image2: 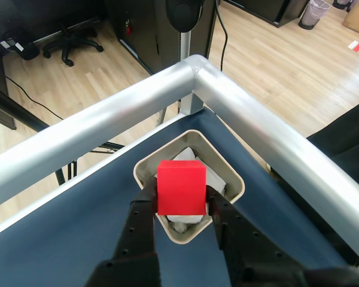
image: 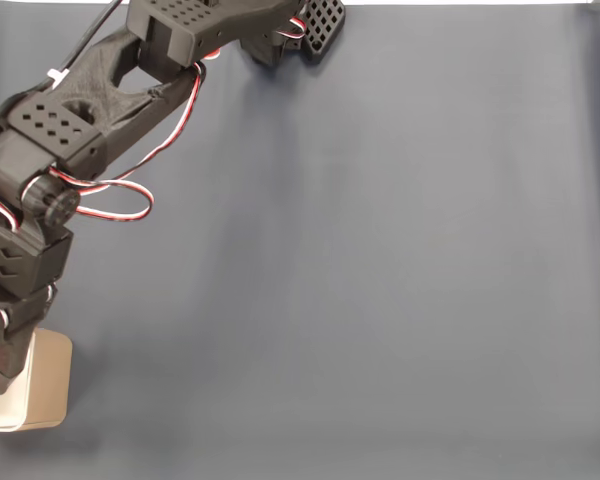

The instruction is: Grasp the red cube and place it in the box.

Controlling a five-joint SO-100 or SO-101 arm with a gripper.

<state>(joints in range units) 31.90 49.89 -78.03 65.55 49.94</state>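
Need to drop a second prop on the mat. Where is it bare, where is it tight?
Fixed view: the mat is bare from the arm rightward to the right edge and down to the bottom edge. Tight at the lower left corner: the gripper holds the red cube over the box, close beside the rail.

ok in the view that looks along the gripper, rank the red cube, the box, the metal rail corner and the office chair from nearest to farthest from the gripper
1. red cube, held between the fingers of the gripper.
2. box, just beyond, under the cube.
3. metal rail corner, past the box at the table's edge.
4. office chair, far back on the floor, upper left.
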